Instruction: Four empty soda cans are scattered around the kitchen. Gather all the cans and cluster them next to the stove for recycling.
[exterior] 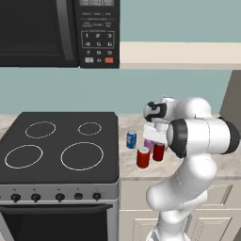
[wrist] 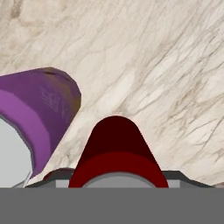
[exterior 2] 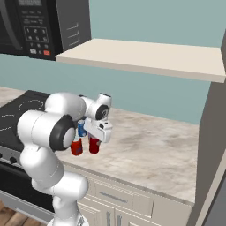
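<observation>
The stove (exterior: 56,127) has a flat black cooktop with white rings and fills the left of the left base view. Just right of it, the soda cans stand together on the marble counter: a blue one (exterior: 131,139), a purple one (exterior: 148,144) partly behind the hand, and a red one (exterior: 143,157) in front. My gripper (exterior: 157,141) points down from above and is shut on the second red can (exterior: 159,151), whose base is at or just above the counter. In the hand view this red can (wrist: 116,153) sits between my fingers, with the purple can (wrist: 43,109) close on its left.
A black microwave (exterior: 56,33) hangs above the stove. A cream shelf (exterior 2: 145,57) runs along the wall over the counter. The marble counter (exterior 2: 154,141) stretches right to a tall dark side panel (exterior 2: 216,132). My own arm bulks over the counter's front edge.
</observation>
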### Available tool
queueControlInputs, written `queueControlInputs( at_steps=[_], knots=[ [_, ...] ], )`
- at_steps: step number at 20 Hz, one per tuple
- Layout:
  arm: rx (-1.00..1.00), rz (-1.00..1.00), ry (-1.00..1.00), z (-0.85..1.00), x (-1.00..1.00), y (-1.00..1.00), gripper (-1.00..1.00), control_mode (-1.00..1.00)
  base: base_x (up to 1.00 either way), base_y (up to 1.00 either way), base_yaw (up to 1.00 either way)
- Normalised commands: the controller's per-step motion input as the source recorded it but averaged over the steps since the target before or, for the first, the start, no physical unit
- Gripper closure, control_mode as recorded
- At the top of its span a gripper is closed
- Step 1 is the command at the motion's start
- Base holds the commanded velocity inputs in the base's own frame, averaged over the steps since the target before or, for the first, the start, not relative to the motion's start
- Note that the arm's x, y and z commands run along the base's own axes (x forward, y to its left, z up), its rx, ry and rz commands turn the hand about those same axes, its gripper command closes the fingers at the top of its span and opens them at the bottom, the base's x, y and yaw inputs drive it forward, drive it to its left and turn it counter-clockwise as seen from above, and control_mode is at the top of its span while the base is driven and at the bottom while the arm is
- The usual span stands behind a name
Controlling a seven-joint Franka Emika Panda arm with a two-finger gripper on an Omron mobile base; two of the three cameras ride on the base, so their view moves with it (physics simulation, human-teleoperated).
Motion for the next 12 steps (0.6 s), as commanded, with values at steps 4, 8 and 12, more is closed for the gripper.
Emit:
queueControlInputs(
  at_steps=[4, 8, 12],
  knots=[
    [0.0, 0.0, 0.09, -0.15, -0.17, 0.08, -1.0, -1.0, 0.0, 0.0, 0.0],
    [0.0, 0.0, 0.08, -0.07, -0.17, 0.06, -1.0, -1.0, 0.0, 0.0, 0.0],
    [0.0, 0.0, 0.05, -0.01, -0.17, 0.03, -1.0, -1.0, 0.0, 0.0, 0.0]
  ],
)
